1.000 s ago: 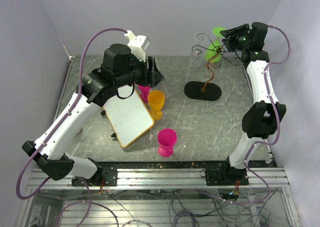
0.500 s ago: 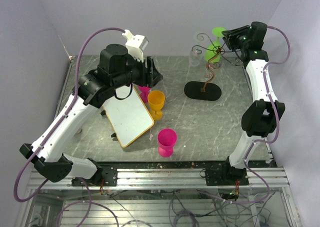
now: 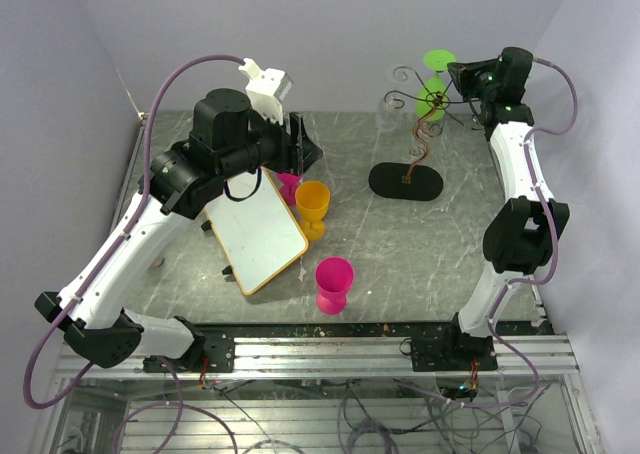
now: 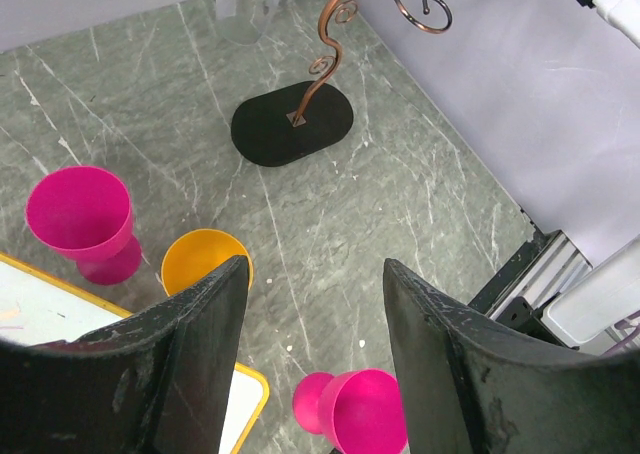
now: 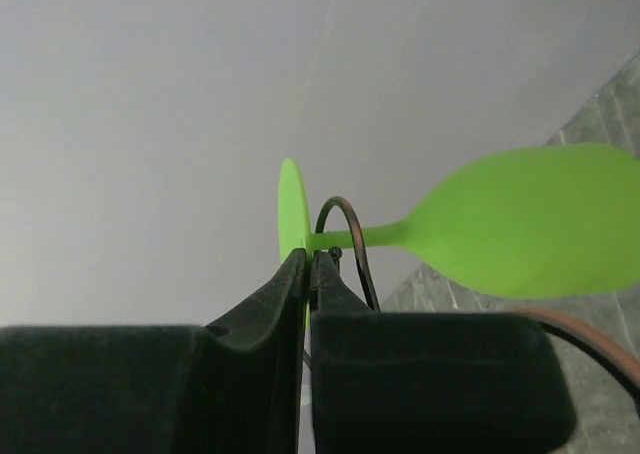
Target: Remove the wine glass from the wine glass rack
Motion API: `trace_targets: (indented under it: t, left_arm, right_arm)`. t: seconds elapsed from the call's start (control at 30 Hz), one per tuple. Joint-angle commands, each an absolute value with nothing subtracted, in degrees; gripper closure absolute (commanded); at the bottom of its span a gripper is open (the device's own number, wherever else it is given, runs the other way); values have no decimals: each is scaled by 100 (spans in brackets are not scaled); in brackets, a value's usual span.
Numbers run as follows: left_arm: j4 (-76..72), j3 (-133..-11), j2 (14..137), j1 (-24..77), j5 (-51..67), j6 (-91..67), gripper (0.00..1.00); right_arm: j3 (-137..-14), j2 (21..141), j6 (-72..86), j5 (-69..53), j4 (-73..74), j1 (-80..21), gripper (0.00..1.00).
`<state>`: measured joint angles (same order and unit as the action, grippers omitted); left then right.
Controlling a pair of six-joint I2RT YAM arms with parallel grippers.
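Note:
The wine glass rack [image 3: 418, 134] is a dark wire stand with curled arms on a black oval base [image 3: 405, 182], at the back right; it also shows in the left wrist view [image 4: 320, 69]. A green wine glass [image 3: 433, 86] hangs upside down in its top. My right gripper [image 3: 458, 77] is shut on the glass's foot [image 5: 291, 219], beside a wire curl [image 5: 350, 239]; the bowl [image 5: 530, 234] points right. My left gripper [image 3: 298, 146] is open and empty, high above the table's left middle, also seen in the left wrist view [image 4: 315, 304].
A white board with a yellow rim [image 3: 255, 232] lies on the left. An orange goblet [image 3: 312, 207] and a pink goblet [image 3: 288, 185] stand beside it; another pink goblet [image 3: 334, 284] stands nearer the front. A clear glass [image 4: 245, 4] is just left of the rack.
My right gripper has shut on the green glass on the rack top. My left arm has barely moved.

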<state>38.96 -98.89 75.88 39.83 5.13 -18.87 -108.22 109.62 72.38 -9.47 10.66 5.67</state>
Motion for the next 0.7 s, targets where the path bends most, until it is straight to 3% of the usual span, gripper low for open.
trace_targets:
  t: [0.0,0.67]
  left_arm:
    - [3860,-10040,7482,3951,397,-1828,34]
    - [3776,-9957,7503,3949,459,-1888,33]
  right_arm:
    - [-10554,10728,7675,-778,570,686,100]
    - [-9553,9720,7610,-1151,440,796,100]
